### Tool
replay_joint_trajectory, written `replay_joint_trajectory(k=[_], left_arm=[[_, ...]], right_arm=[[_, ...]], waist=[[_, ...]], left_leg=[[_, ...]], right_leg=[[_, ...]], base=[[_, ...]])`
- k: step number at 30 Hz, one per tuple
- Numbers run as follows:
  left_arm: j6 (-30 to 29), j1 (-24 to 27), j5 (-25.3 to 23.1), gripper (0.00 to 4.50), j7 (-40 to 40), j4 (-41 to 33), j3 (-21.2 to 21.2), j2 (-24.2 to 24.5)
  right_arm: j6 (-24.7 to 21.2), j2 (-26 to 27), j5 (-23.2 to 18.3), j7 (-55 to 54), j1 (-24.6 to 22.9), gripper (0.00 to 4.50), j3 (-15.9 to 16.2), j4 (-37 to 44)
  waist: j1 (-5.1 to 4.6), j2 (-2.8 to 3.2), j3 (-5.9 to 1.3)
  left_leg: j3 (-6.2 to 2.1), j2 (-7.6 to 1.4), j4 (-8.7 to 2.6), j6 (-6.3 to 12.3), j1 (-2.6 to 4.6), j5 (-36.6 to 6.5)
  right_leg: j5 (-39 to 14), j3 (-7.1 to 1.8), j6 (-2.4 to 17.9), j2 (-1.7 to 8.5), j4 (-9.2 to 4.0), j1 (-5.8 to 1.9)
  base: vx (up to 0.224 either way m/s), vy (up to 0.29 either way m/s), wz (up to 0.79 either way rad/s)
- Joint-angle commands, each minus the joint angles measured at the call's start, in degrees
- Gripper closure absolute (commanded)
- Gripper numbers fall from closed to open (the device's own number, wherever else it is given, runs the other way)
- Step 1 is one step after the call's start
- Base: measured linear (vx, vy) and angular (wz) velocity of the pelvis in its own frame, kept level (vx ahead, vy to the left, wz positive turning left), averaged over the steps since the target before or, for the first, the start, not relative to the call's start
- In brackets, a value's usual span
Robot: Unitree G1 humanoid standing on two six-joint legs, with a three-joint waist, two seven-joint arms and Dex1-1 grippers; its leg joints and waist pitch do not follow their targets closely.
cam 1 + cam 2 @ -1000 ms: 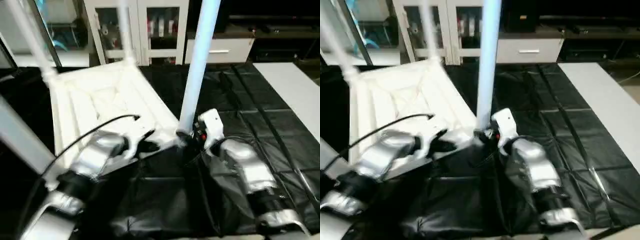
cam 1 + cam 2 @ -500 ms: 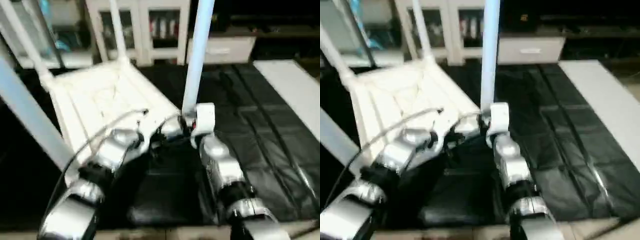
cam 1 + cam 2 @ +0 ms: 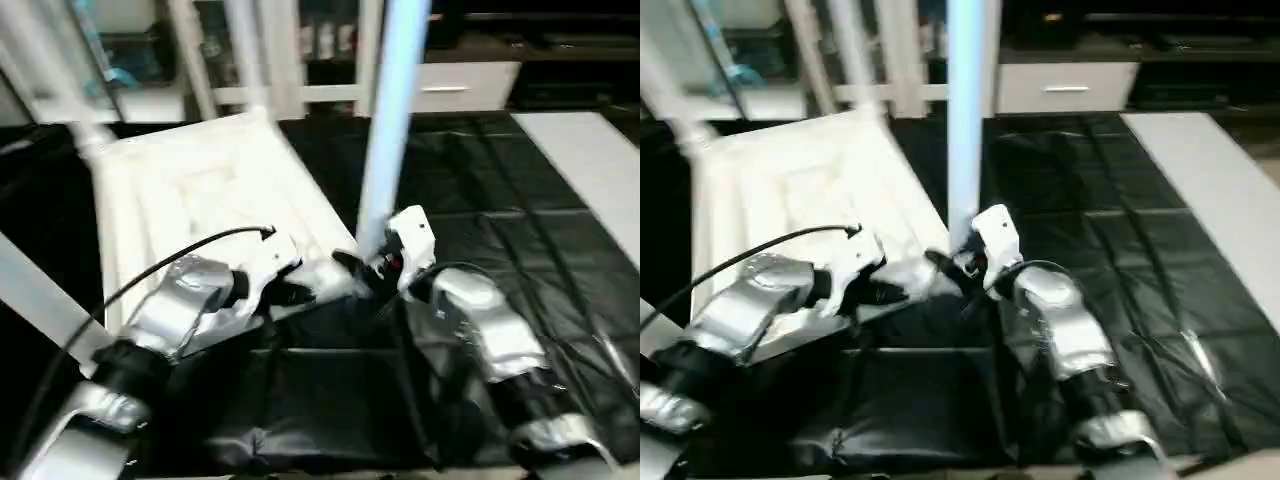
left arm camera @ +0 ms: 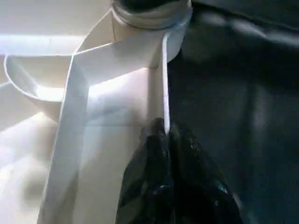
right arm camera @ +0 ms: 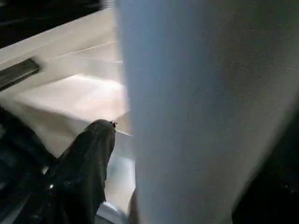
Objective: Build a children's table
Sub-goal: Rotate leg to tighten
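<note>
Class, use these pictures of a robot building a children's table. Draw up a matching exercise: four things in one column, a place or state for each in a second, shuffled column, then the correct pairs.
Things
1. left gripper
2. right gripper
3. tabletop
4. nearest leg

Places or states
A. lying underside up on the black cover
B. standing upright in a corner socket
C. shut on the tabletop's thin edge wall
D. at the base of the upright leg

Pairs: 1-C, 2-D, 3-A, 4-B
</note>
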State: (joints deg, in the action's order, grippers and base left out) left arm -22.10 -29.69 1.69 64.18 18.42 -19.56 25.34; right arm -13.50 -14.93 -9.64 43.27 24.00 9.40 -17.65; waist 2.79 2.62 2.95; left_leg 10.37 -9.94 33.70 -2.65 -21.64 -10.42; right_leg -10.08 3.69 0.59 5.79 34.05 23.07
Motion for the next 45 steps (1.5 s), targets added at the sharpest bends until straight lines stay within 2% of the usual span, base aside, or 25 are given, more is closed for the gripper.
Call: replay_joint_trajectory(k=[1,2,3,5,7,9,11,12,16,17,18,19,25,29,30,32,33,34,35,36,38,40,41,43,45], left_arm=[[-1.30,1.30,0.93,4.50,6.12,-2.68,-3.54,1.60],[-1.52,1.45,1.00,4.50,6.66,-3.15,-3.56,1.97],[-1.72,1.51,1.05,4.50,6.97,-3.43,-3.54,2.19],[-2.10,1.58,1.12,4.50,7.76,-4.03,-3.58,2.68],[-2.50,1.59,1.22,4.50,8.33,-4.53,-3.68,3.11],[-2.77,1.60,1.48,4.50,8.36,-5.07,-3.70,3.55],[-2.97,1.58,1.62,4.50,8.41,-5.37,-3.80,3.72],[-3.24,1.53,1.65,4.50,8.33,-5.53,-3.83,3.67],[-3.66,1.57,1.49,4.50,8.49,-5.81,-3.83,3.65],[-3.69,1.58,1.48,4.50,8.50,-5.84,-3.84,3.67],[-3.74,1.60,1.46,4.50,8.52,-5.89,-3.86,3.69],[-3.78,1.64,1.36,4.50,8.40,-5.96,-3.87,3.80],[-3.74,1.66,1.08,4.50,8.50,-5.98,-4.34,4.27],[-3.83,1.80,0.83,4.50,8.14,-6.03,-4.37,4.09],[-3.90,1.69,0.66,4.50,7.06,-5.57,-4.04,3.59],[-3.99,1.23,0.17,4.50,4.00,-4.18,-3.16,2.14],[-4.00,1.13,0.06,4.50,3.35,-3.88,-2.98,1.83],[-4.06,0.48,-0.57,4.50,0.07,-2.17,-2.26,0.14],[-4.06,0.48,-0.58,4.50,0.04,-2.15,-2.25,0.12],[-4.29,-0.14,-1.12,4.50,-3.07,-0.58,-1.57,-1.54],[-6.15,-1.95,-2.06,4.50,-10.80,3.38,0.34,-5.81],[-6.87,-3.68,-2.78,4.50,-16.67,6.84,1.70,-8.99],[-6.56,-4.54,-3.03,4.50,-19.09,8.47,2.24,-10.34],[-5.52,-5.82,-3.44,4.50,-22.27,10.95,3.03,-12.25],[-4.39,-6.72,-3.91,4.50,-23.93,12.60,3.22,-13.46]], right_arm=[[-3.20,-4.37,-1.83,7.88,-2.28,1.01,2.10,4.63],[-3.74,-5.48,-2.21,9.28,-2.74,1.01,2.68,5.57],[-4.31,-6.34,-2.52,10.42,-3.08,1.01,3.13,6.20],[-4.35,-7.56,-2.15,11.91,-3.53,1.01,3.53,6.53],[-4.12,-8.17,-1.84,12.52,-3.63,1.01,3.48,5.96],[-4.64,-8.43,-1.96,13.04,-3.60,1.01,3.39,5.88],[-5.17,-8.31,-2.26,13.09,-3.44,1.01,3.14,5.74],[-5.67,-8.24,-2.70,13.00,-3.34,1.16,2.98,5.74],[-6.20,-8.32,-3.11,13.62,-3.27,1.40,3.23,5.67],[-6.16,-8.36,-3.04,13.72,-3.29,1.67,3.31,5.63],[-6.09,-8.42,-2.93,13.89,-3.33,1.73,3.43,5.56],[-5.99,-8.57,-2.63,14.25,-3.46,1.75,3.74,5.54],[-5.36,-9.34,-1.03,15.23,-4.03,1.83,5.14,5.38],[-5.75,-8.20,-1.07,13.35,-4.01,1.84,4.76,4.55],[-5.95,-6.83,-0.91,10.69,-3.66,1.84,3.86,3.54],[-6.16,-4.00,-0.74,5.49,-2.98,1.84,2.16,1.61],[-6.12,-3.52,-0.69,4.62,-2.88,1.84,1.90,1.31],[-6.07,-0.85,-0.19,-0.45,-2.27,1.84,0.55,-0.34],[-6.07,-0.82,-0.18,-0.51,-2.26,1.85,0.54,-0.36],[-5.83,1.32,0.52,-5.06,-1.74,1.85,-0.53,-1.85],[-5.13,6.80,1.86,-16.60,-0.50,1.85,-3.36,-5.45],[-4.61,11.57,1.94,-25.00,0.60,1.85,-5.72,-8.53],[-4.28,13.61,1.94,-28.11,1.31,1.85,-6.38,-10.14],[-3.26,16.51,1.97,-31.63,2.62,1.85,-6.88,-12.68],[-1.99,18.73,2.28,-33.87,3.90,1.85,-6.74,-14.79]], waist=[[-0.10,0.24,-4.20],[0.08,0.24,-4.28],[0.22,0.14,-4.25],[0.26,0.10,-4.12],[0.17,-0.05,-3.80],[0.16,-0.08,-3.59],[0.11,-0.12,-3.58],[0.08,-0.08,-3.57],[0.00,-0.13,-3.82],[-0.01,-0.14,-3.88],[0.00,-0.12,-3.93],[0.08,0.14,-3.98],[0.07,0.00,-4.03],[0.04,-0.01,-4.03],[0.01,-0.13,-4.03],[-0.16,0.03,-3.92],[-0.29,0.01,-3.69],[-0.63,-0.03,-3.54],[-0.92,0.00,-3.46],[-1.28,-0.24,-3.26],[-1.70,-0.37,-3.10],[-2.01,-0.16,-3.09],[-2.11,-0.26,-3.02],[-2.48,-0.20,-2.92],[-2.68,-0.08,-2.92]], left_leg=[[-0.50,-2.83,-3.73,4.63,1.42,-9.26],[-0.53,-2.82,-3.65,5.01,1.41,-8.44],[-0.49,-2.78,-3.51,5.63,1.10,-7.34],[-0.54,-2.83,-3.58,5.64,0.88,-8.13],[-0.63,-2.86,-3.93,3.84,0.95,-12.35],[-0.67,-2.88,-4.11,2.35,1.16,-15.01],[-0.74,-2.89,-4.20,1.53,1.24,-16.08],[-0.81,-2.89,-4.29,1.25,1.21,-16.27],[-0.89,-2.82,-4.16,1.48,0.93,-14.19],[-0.87,-2.80,-4.11,1.69,0.88,-13.51],[-0.85,-2.77,-4.00,2.11,0.82,-12.43],[-0.86,-2.74,-3.93,2.39,0.81,-11.90],[-0.81,-2.73,-3.81,2.79,0.82,-11.61],[-0.80,-2.70,-3.79,2.75,0.84,-11.71],[-0.78,-2.71,-3.78,2.76,0.85,-11.66],[-0.79,-2.69,-3.87,2.51,0.75,-12.31],[-0.83,-2.62,-4.01,1.57,0.89,-14.11],[-1.00,-2.58,-4.24,0.55,0.93,-16.41],[-1.02,-2.54,-4.33,0.17,0.90,-17.58],[-1.06,-2.54,-4.39,-0.75,1.16,-20.06],[-1.46,-2.32,-4.52,-1.97,1.16,-22.01],[-1.68,-2.11,-4.41,-2.89,1.72,-23.99],[-1.79,-2.00,-4.42,-2.91,1.69,-24.54],[-1.83,-1.90,-4.36,-2.30,2.05,-26.69],[-2.02,-1.84,-4.40,-2.19,2.22,-28.14]], right_leg=[[-0.46,-2.34,15.05,1.89,-2.61,-2.44],[0.59,-2.30,15.29,1.92,-2.49,-2.60],[1.47,-2.27,15.59,2.00,-2.36,-2.75],[-0.72,-2.20,15.68,2.25,-2.51,-2.84],[-7.85,-2.28,14.74,2.47,-3.19,-2.76],[-12.38,-2.40,13.74,2.53,-3.68,-2.54],[-14.17,-2.44,12.92,2.44,-3.82,-2.41],[-14.51,-2.43,12.61,2.39,-3.84,-2.41],[-11.65,-2.37,12.60,2.38,-3.53,-2.66],[-10.70,-2.36,12.79,2.35,-3.41,-2.70],[-9.21,-2.33,13.20,2.33,-3.27,-2.73],[-8.22,-2.27,13.55,2.31,-3.15,-2.76],[-7.71,-2.21,14.01,2.34,-3.12,-2.88],[-8.15,-2.21,13.97,2.33,-3.14,-2.92],[-8.34,-2.23,13.92,2.33,-3.17,-2.90],[-9.56,-2.24,13.87,2.41,-3.26,-2.76],[-12.33,-2.19,13.36,2.36,-3.62,-2.60],[-15.91,-2.10,12.43,2.43,-3.88,-2.66],[-17.71,-2.12,11.86,2.39,-4.00,-2.48],[-21.31,-2.11,10.82,2.44,-4.49,-2.16],[-26.35,-1.85,8.84,2.53,-4.92,-2.22],[-31.45,-1.69,6.48,2.74,-5.74,-1.56],[-32.39,-1.55,5.83,2.68,-5.98,-1.54],[-34.29,-1.30,4.67,2.60,-6.68,-1.03],[-34.81,-1.00,4.01,2.49,-6.95,-1.00]], base=[[0.000,0.000,0.00],[0.000,0.000,0.00],[0.000,0.000,0.00],[0.000,0.000,0.00],[0.000,0.000,0.00],[0.000,0.000,0.00],[0.000,0.000,0.00],[0.000,0.000,0.00],[0.000,0.000,0.00],[0.000,0.000,0.00],[0.000,0.000,0.00],[0.000,0.000,0.00],[0.000,0.000,0.00],[0.000,0.000,0.00],[0.000,0.000,0.00],[0.000,0.000,0.00],[0.000,0.000,0.00],[0.000,0.000,0.00],[0.000,0.000,0.00],[0.000,0.000,0.00],[0.000,0.000,0.00],[-0.027,0.003,-0.04],[0.000,0.000,0.00],[0.000,0.000,0.00],[0.000,0.000,0.00]])
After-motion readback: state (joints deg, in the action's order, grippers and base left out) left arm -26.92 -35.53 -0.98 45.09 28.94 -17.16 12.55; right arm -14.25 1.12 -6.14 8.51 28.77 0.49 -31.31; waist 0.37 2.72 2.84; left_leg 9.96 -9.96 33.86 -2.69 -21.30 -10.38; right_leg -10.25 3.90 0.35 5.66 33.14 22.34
